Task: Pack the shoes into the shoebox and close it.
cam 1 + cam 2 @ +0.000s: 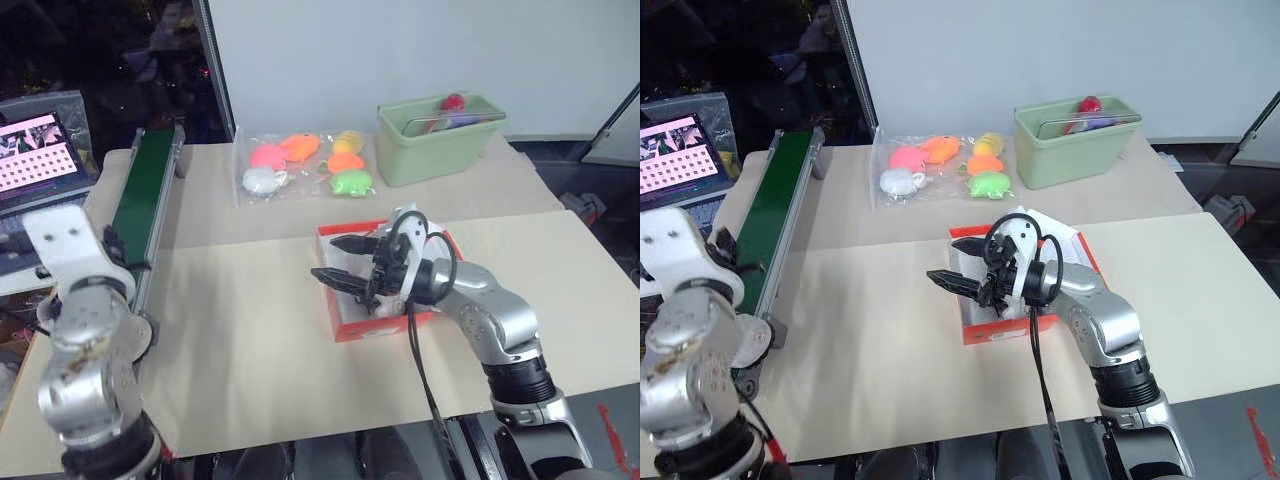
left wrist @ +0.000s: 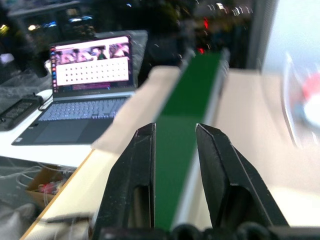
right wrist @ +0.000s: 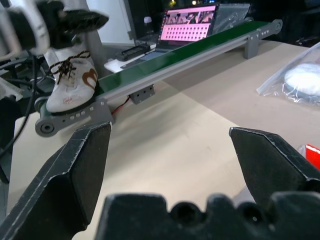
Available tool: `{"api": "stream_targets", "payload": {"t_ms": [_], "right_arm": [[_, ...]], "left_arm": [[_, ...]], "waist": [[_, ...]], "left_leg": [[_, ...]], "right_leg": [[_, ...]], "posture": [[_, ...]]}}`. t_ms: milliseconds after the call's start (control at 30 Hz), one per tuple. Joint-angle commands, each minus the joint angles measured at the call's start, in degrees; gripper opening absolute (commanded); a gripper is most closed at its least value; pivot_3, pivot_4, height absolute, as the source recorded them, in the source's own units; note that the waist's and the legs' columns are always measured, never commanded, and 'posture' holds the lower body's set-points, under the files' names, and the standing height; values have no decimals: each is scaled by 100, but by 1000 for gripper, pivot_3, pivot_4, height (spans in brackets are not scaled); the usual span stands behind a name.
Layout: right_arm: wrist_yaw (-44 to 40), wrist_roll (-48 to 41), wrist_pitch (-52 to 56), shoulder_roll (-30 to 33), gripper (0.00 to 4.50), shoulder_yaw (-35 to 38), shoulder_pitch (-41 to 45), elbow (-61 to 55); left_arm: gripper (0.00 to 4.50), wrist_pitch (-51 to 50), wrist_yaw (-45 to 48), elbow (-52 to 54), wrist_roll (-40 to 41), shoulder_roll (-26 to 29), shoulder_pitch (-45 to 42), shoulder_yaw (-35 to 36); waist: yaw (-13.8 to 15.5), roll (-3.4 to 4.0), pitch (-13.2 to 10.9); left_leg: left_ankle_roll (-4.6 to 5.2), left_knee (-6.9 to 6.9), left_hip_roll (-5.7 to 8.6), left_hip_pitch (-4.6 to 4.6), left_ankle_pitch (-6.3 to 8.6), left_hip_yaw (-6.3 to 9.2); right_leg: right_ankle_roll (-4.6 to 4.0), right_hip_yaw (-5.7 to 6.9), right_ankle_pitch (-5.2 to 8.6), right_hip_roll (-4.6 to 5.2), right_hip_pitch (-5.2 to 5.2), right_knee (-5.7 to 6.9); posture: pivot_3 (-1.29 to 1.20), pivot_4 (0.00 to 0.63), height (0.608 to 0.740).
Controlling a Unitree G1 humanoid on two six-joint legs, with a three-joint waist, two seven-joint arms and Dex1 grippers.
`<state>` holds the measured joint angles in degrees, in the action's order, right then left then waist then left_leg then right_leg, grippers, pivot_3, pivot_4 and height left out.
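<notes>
While I count, I see one shoe (image 3: 70, 85), white with brown laces, sitting at the near end of the green belt (image 3: 200, 47); one red shoebox (image 1: 345, 325) lies under my right gripper (image 1: 338, 258), fingers spread wide; six toys (image 1: 305, 165) wait behind; my left gripper (image 2: 175, 150) holds nothing, fingers a little apart.

1. The left gripper (image 2: 175, 150) has its two black fingers (image 2: 137, 180) standing slightly apart, nothing between them.
2. Ahead of them, a green conveyor belt (image 2: 192, 85) runs away toward 12 o'clock.
3. An open laptop (image 2: 85, 80) sits at 10 o'clock, screen lit.
4. The beige table (image 2: 245, 130) lies at 3 o'clock.
</notes>
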<state>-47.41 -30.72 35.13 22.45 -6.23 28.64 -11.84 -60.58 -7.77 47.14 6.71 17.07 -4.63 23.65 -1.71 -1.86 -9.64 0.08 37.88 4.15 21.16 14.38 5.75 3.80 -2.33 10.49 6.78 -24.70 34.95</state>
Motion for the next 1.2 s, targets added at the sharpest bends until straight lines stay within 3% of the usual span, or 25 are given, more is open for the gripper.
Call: {"api": "stream_targets", "payload": {"t_ms": [33, 167, 500, 600, 733, 833, 1200], "right_arm": [[-129, -175, 20, 82, 4500, 105, 62, -260], [-231, -274, 93, 233, 4500, 161, 13, -375], [-156, -339, 107, 226, 4500, 139, 55, -408], [-118, -369, 138, 208, 4500, 160, 82, -430], [-86, -382, 151, 197, 4500, 169, 83, -458], [-56, -395, 166, 179, 4500, 166, 94, -477], [146, -587, 267, 124, 4500, 306, 164, -462]], "left_arm": [[1311, -228, -83, 187, -99, -522, 565, 419], [1311, -819, -301, 395, -114, -1262, 715, 1112], [1311, -1140, -387, 62, -107, -1947, 505, 1755], [2061, -1301, -454, -12, -125, -2204, 431, 1984], [3579, -1314, -432, -44, -169, -2291, 464, 2001], [4427, -1356, -436, -52, -193, -2282, 473, 1953], [4427, -1566, -462, -408, -179, -2190, 115, 2009]], "waist": [[-2, -1, -1], [53, -3, -2], [-71, -1, 0], [-93, 6, 4], [-140, 10, 6], [-192, 13, 7], [-223, 37, 21]], "left_leg": [[-1, 0, -3, -3, 1, -1], [-2, 2, -23, -9, 1, 1], [-1, 2, -34, -17, 15, -15], [-1, 2, -40, -20, 17, -20], [-2, 2, -59, -38, 33, -49], [-3, 2, -85, -57, 42, -87], [-3, 1, -103, -86, 52, -123]], "right_leg": [[-10, -1, 1, -4, 2, 1], [-19, 13, -1, -26, 28, -17], [-24, 8, -2, -31, 37, -35], [-24, 6, -2, -35, 38, -36], [-24, -8, 1, -49, 45, -36], [-25, -11, 7, -64, 51, -34], [-19, -27, 28, -79, 59, -16]], "posture": [[0, 150, 740], [0, 150, 740], [0, 150, 740], [0, 150, 740], [0, 150, 740], [0, 150, 740], [0, 150, 740]]}}
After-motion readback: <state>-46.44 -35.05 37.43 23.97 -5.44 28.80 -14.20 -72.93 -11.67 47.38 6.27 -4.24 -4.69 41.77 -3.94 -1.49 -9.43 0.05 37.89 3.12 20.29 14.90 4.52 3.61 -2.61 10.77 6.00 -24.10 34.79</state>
